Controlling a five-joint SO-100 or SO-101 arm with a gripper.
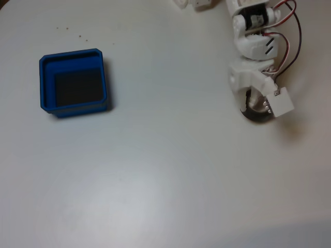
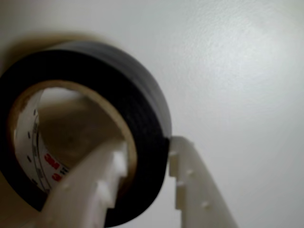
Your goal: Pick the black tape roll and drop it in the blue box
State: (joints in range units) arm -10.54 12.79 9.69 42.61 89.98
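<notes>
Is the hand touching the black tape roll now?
Touching. In the wrist view, the hand has one finger inside the core and one outside, both pressed against the wall of the black tape roll.

Soft, even indoor light; both pics a bit blurry.
Fixed view: pale table (image 1: 155,170) w/ faint sheen at centre, dimmer at the corners, soft shadow under the arm. Wrist view: close-up black tape roll (image 2: 142,104) out of focus, shadow behind it top left.
</notes>
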